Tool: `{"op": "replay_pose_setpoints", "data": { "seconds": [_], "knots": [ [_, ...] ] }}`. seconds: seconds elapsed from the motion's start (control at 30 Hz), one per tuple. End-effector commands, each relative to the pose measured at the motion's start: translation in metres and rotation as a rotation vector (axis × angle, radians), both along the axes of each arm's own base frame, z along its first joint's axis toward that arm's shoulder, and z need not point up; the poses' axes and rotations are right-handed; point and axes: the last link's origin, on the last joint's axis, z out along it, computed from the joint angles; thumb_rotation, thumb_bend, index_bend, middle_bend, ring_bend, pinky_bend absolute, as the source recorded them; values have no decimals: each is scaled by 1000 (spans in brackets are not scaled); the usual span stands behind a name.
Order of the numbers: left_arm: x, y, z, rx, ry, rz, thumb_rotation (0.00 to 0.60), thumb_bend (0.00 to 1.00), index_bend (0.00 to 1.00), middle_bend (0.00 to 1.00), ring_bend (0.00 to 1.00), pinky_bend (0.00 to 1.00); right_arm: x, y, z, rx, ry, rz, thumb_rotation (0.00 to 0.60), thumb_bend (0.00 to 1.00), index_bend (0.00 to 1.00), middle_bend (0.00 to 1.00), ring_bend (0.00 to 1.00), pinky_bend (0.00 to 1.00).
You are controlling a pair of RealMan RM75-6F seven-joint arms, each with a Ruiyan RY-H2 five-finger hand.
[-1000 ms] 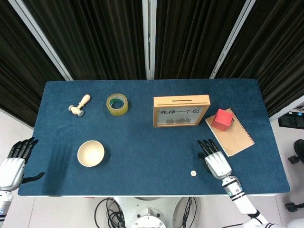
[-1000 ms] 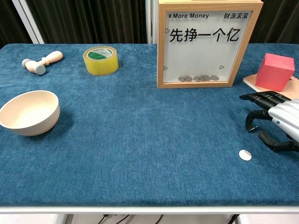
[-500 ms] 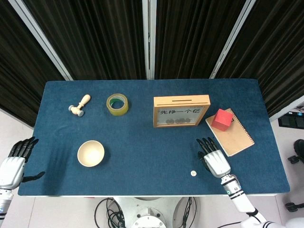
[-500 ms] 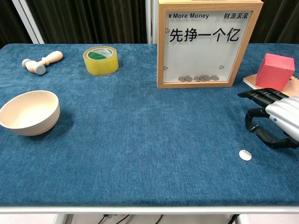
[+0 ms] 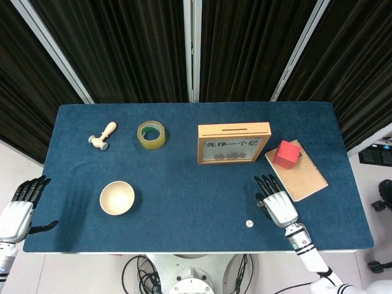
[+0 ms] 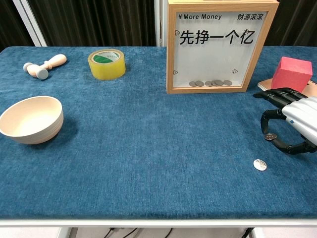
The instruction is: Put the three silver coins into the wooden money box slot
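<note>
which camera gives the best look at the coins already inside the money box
The chest view. It faces the money box front on, so the coins show as separate discs lying along the bottom behind the clear pane. The head view looks down from above; there the coins are only a greyish smudge.

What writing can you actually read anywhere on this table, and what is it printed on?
"¥ More Money": top left of the front panel of the wooden money box.
"财源滚滚": top right of the same panel.
"先挣一个亿": large characters across the panel, also legible in the head view.
The roll of tape has a green label inside its core, too small to read.
Nothing else shows readable text.
</note>
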Motion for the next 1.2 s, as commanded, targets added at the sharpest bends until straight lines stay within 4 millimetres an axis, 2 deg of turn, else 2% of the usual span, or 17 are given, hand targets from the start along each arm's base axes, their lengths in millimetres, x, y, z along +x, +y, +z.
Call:
{"op": "replay_pose_setpoints", "data": {
  "seconds": [0.03, 0.33, 0.67, 0.87, 1.07, 1.2],
  "knots": [
    [0, 0, 0, 0, 1, -1, 600, 0, 13, 0, 0, 0, 0, 0, 1, -1, 0, 1, 600, 338, 476, 75, 0, 0],
    [1, -1, -1, -4, 4, -3, 600, 0, 13, 0, 0, 0, 0, 1, 1, -6, -10, 8, 600, 340, 474, 83, 0, 0],
    [0, -1, -1, -4, 5, 0, 600, 0, 13, 0, 0, 0, 0, -1, 1, -14, -8, 2, 600, 343, 611, 88, 0, 0],
    [1, -1, -1, -1, 7, -2, 600, 0, 13, 0, 0, 0, 1, -3, 3, -21, -15, 2, 600, 356, 660, 88, 0, 0],
    [3, -1, -1, 0, 5, -6, 600, 0, 13, 0, 0, 0, 7, -4, 16, -48, -58, 21, 600, 386, 690, 88, 0, 0],
    [5, -2, 0, 1, 1, -12, 600, 0, 13, 0, 0, 0, 22, -6, 39, -83, -139, 47, 600, 386, 694, 88, 0, 0]
  ]
}}
